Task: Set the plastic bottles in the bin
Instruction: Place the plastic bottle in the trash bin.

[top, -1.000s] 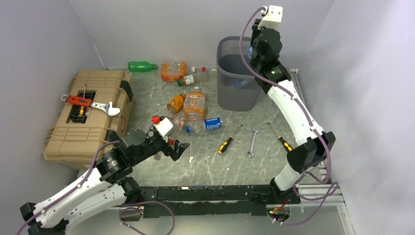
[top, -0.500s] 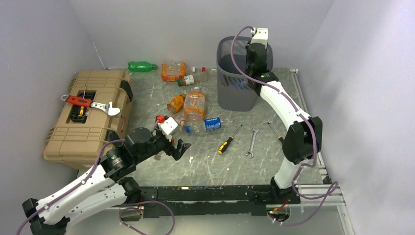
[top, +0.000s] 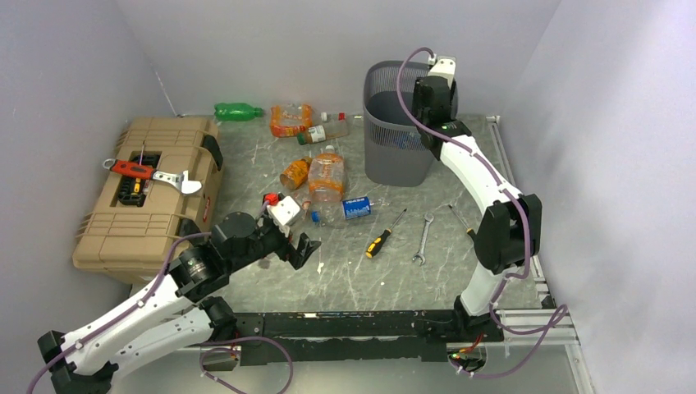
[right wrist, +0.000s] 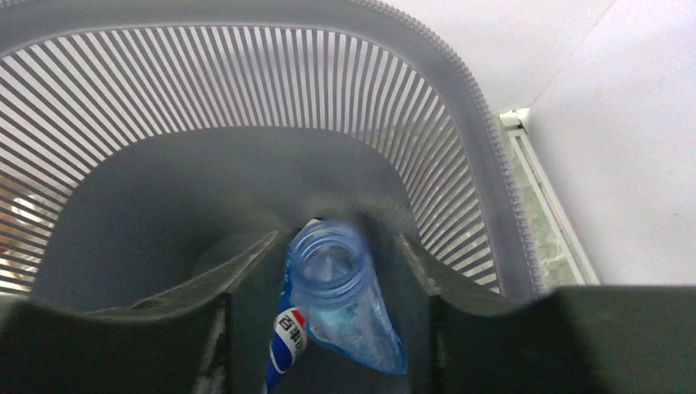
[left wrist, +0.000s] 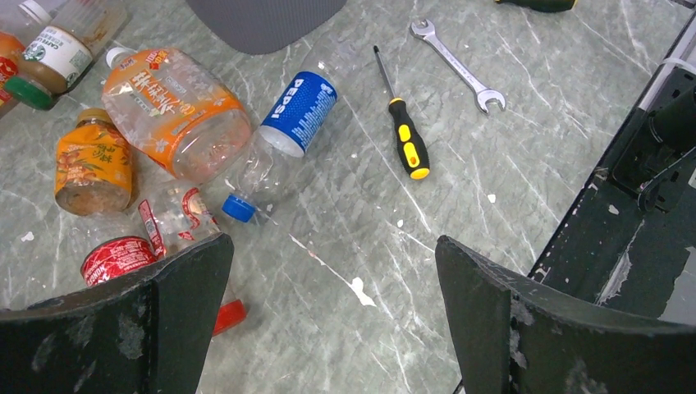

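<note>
The dark grey mesh bin (top: pixel 394 160) stands at the back right. My right gripper (top: pixel 423 108) reaches down inside its rim (right wrist: pixel 460 74). Its jaws (right wrist: pixel 338 238) stand apart, with a crushed blue-label bottle (right wrist: pixel 345 304) between them and a gap on either side. Several bottles lie left of the bin: a green one (top: pixel 238 110), orange ones (top: pixel 290 120), a large orange-tinted one (top: pixel 327 174) and a Pepsi one (top: pixel 354 208). My left gripper (top: pixel 304 249) hovers open and empty (left wrist: pixel 332 246) just in front of the Pepsi bottle (left wrist: pixel 299 111) and a red-label bottle (left wrist: pixel 176 217).
A tan toolbox (top: pixel 144 205) with tools on its lid fills the left side. A yellow-and-black screwdriver (top: pixel 384 235), a wrench (top: pixel 423 238) and a second screwdriver (top: pixel 469 230) lie in front of the bin. Walls close in behind and on both sides.
My right arm has come down from high above the bin until its gripper is inside the rim. My left gripper has barely moved.
</note>
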`<state>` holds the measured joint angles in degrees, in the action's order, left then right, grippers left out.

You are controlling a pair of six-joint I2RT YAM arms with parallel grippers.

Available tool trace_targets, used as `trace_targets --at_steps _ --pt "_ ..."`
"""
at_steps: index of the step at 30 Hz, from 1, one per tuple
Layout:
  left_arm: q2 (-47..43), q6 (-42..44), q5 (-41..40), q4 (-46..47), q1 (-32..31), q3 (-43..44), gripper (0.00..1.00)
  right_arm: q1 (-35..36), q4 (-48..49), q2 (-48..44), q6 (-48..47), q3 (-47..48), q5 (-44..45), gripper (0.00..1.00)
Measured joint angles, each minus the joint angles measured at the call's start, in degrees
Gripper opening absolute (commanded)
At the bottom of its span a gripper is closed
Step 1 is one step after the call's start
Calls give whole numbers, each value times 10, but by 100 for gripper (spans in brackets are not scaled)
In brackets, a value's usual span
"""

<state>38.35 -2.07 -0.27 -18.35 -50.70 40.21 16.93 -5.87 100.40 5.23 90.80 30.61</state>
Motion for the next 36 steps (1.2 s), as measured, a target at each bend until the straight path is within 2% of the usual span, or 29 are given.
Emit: trace_targets --at_steps 3,15,22,26,28,31,34,36 --pt "2 0 0 -1 0 0 99 -3 -18 0 20 0 -10 73" --pt "6 0 0 -2 0 1 99 -4 -78 -14 58 73 -40 76" --pt "12 -2 -14 -3 0 3 99 6 -95 -104 82 88 -71 77" --pt "30 -7 -58 -9 0 10 99 50 -106 -192 87 86 -87 76" --pt "40 -12 -93 -13 0 14 99 99 -92 -258 88 54 -99 75" --pt "54 -18 -128 -21 0 16 100 162 -64 -376 98 -51 -155 75" --pt "63 -19 -136 -34 0 17 100 184 -28 -497 121 -200 -222 74" --pt "71 -20 -138 -38 0 20 99 190 -16 -544 140 -278 -252 73"
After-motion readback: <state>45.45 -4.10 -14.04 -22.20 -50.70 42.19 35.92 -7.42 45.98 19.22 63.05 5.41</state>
